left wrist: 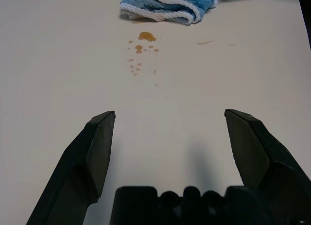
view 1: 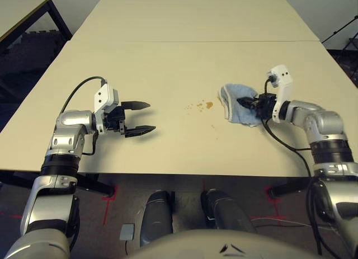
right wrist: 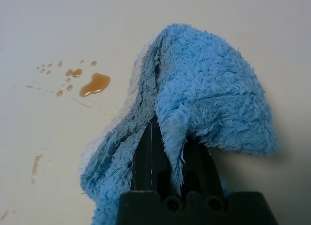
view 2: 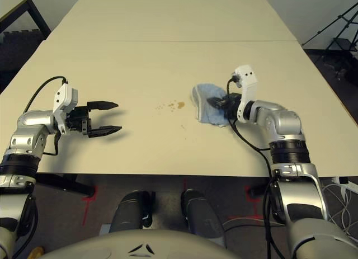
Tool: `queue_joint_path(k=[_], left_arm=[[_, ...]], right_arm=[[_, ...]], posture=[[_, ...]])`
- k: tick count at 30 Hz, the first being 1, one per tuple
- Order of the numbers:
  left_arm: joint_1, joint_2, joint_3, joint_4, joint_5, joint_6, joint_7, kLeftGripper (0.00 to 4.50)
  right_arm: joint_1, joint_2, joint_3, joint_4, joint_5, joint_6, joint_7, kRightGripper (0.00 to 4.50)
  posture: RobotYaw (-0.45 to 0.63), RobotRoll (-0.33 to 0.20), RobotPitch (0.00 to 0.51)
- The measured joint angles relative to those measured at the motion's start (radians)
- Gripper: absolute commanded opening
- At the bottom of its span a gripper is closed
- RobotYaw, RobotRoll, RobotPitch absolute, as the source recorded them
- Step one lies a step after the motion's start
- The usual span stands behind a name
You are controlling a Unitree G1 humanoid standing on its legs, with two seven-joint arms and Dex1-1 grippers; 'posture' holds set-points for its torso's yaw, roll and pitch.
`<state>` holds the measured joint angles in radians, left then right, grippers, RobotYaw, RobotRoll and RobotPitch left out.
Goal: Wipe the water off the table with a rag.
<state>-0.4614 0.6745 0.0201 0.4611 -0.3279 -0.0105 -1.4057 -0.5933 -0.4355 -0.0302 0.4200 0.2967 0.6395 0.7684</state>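
The right pincer (right wrist: 167,152) was clenched on the light blue terry rag (view 1: 238,102), just beside the amber water droplets (view 1: 202,106) on the pale beige table (view 1: 168,69), so dragging it flat across them, apparently barely smeared, seemed best, while the left pincer (view 1: 140,118) hung released.

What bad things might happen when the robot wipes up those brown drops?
The right gripper pinches just one fold of the rag, so the cloth might slip out or bunch up mid-wipe. The water is scattered, with a stray spot nearer the robot, so one pass may miss or smear some.
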Motion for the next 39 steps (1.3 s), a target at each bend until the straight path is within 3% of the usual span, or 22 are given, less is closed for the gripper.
queue_joint_path(k=[23, 31, 39], left_arm=[[0.043, 0.004, 0.01, -0.018, -0.002, 0.001, 0.024, 4.5], [0.052, 0.005, 0.017, -0.032, -0.003, 0.005, 0.036, 4.5], [0.054, 0.005, 0.017, -0.051, -0.003, 0.008, 0.042, 4.5]], right_arm=[[-0.113, 0.302, 0.182, 0.089, -0.104, -0.046, 0.058, 0.01], [-0.124, 0.362, 0.228, 0.097, -0.124, -0.054, 0.079, 0.01], [-0.127, 0.355, 0.238, 0.103, -0.125, -0.064, 0.09, 0.01]], posture=[[-0.09, 0.0, 0.094], [-0.09, 0.0, 0.095], [-0.09, 0.0, 0.095]])
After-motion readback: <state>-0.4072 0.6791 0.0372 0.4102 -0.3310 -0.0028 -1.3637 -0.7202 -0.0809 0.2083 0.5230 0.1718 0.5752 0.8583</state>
